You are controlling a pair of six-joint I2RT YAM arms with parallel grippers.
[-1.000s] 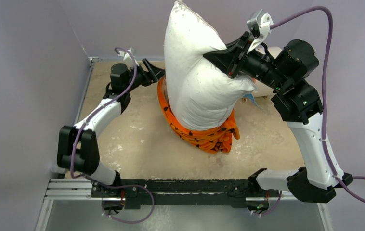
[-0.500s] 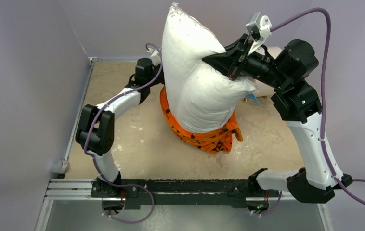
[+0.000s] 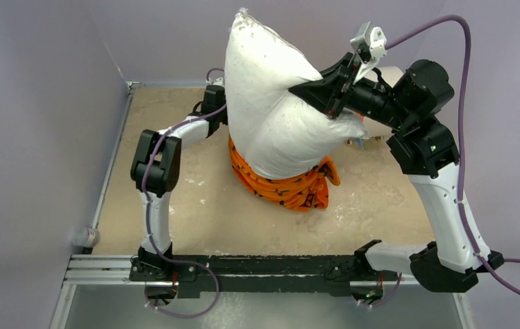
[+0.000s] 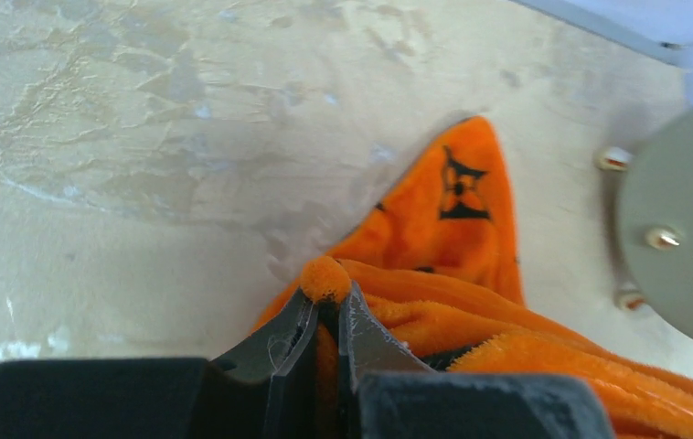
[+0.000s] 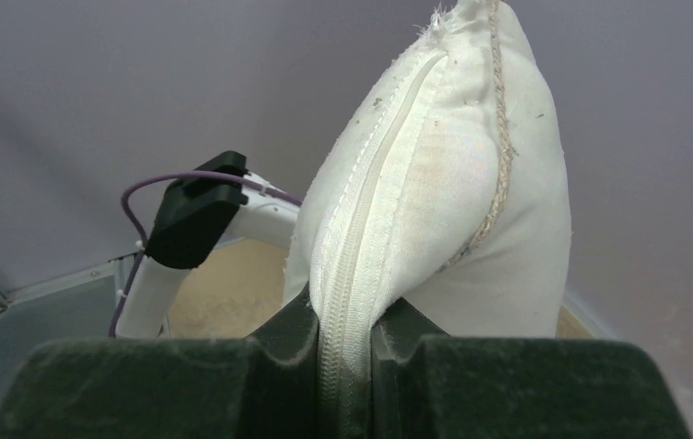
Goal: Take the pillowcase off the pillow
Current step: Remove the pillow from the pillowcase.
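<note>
Orange pillowcase [image 4: 453, 210] edge: left end effector [image 4: 326, 306] pinching; right end effector [image 5: 343, 320] pinching pillow [image 5: 471, 183] seam.

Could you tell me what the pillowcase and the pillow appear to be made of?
The pillowcase looks like plush orange fleece, with a fuzzy, ribbed pile in the left wrist view. The pillow seems to be matte woven white cloth, probably cotton, with a stitched zipper seam and a frayed corner.

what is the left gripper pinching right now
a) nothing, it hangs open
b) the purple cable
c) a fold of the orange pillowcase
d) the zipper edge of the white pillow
C: in the left wrist view the left gripper is shut on a fold of the orange pillowcase, while the right wrist view shows the right gripper clamping the zipper edge of the pillow.
</note>
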